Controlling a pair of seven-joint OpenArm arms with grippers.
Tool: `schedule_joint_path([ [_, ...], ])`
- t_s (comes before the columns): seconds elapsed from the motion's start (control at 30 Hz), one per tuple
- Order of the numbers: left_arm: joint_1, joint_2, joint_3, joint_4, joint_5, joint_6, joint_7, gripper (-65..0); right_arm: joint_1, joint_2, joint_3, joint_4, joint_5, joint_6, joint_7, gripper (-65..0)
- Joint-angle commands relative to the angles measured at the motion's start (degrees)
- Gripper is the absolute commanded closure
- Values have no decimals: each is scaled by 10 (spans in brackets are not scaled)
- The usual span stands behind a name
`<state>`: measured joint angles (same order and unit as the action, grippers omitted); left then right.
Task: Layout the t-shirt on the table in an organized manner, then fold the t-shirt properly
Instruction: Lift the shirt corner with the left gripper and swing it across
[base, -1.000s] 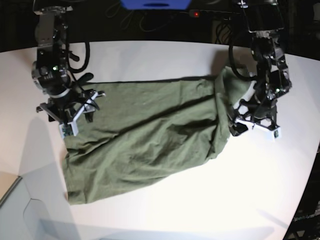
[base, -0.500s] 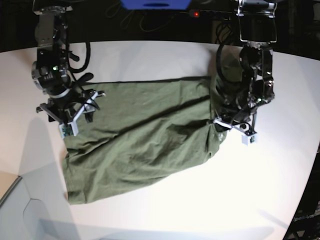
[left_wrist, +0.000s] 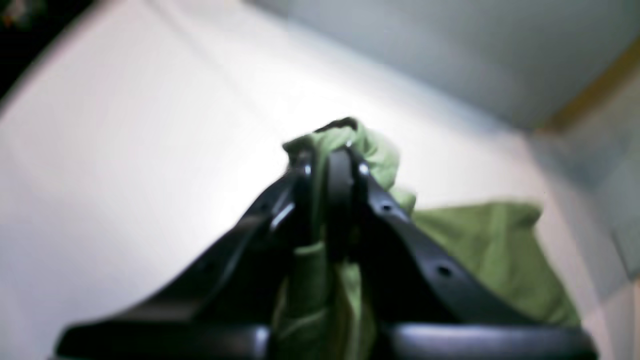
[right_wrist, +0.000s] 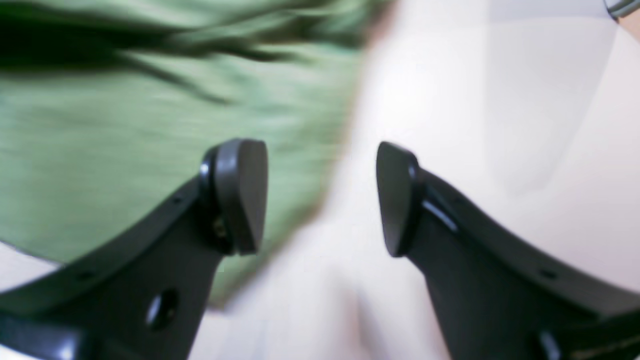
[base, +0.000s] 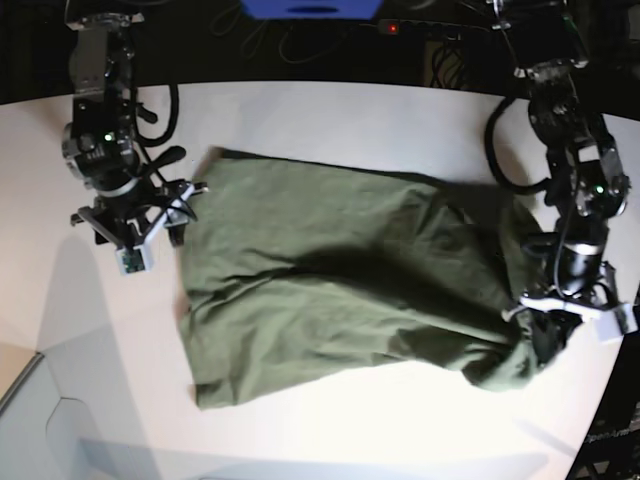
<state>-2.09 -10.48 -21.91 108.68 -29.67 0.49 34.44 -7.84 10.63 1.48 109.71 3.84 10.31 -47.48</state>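
While its pads are pinched together on a bunched edge, the left end effector (base: 560, 325) grips the t-shirt (base: 330, 275) at the worktop's (base: 320, 115) near right. Farther left, the right end effector (base: 135, 225) hangs wide apart, holding nothing, beside the cloth's left edge.

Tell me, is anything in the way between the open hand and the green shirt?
Nothing visible is. The open right hand hangs over the bare white table, right at the edge of the wrinkly olive-green cotton t-shirt. The left hand already pinches the shirt's far end.
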Motion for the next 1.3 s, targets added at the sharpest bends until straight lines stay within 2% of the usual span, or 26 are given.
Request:
schedule_joint_path([
  [0.0, -9, -7, -14, 24, -5, 1, -15, -2, 7, 4, 2, 9, 3, -2, 11, -348],
  [0.13, -9, -41, -65, 57, -23, 2, -15, -2, 7, 5, 2, 9, 2, -2, 11, -348],
  [0.3, -31, -92, -177, 54, -147, 2, -14, -2, 6, 14, 2, 9, 2, -2, 11, -348],
  [0.37, -40, -108, -202, 45, -181, 2, -14, -2, 6, 15, 2, 9, 2, -2, 11, -348],
  [0.53, -88, -130, -203, 38, -193, 2, -14, -2, 5, 15, 3, 9, 2, -2, 10, -348],
  [0.67, -168, -126, -118, -18, -188, 1, -15, -2, -7, 15, 12, 10, 1, -2, 10, -348],
  [0.77, -225, -88, -24, -96, -163, 0, -18, -2, -19, 15, 28, 10, 1, -2, 10, -348],
  [0.93, -309, -2, 108, -219, -68, -2, -20, -2, -30, 15, 50, 12, 1, -2, 10, -348],
  [1.03, -359, 67, 184, -304, -14, -2, -20, -5, -40, 13, 69, 12, 1, -2, 10, -348],
  [1.13, -390, 137, 230, -391, 18, -3, -21, -6, -48, 12, 77, 13, 1, -2, 10, -348],
  [1.2, -411, 173, 259, -463, 38, -3, -40, -30, -55, 12, 81, 13, 1, -2, 10, -348],
  [1.27, -427, 195, 293, -553, 62, -3, -65, -99, -55, 11, 88, 13, 1, -2, 10, -348],
])
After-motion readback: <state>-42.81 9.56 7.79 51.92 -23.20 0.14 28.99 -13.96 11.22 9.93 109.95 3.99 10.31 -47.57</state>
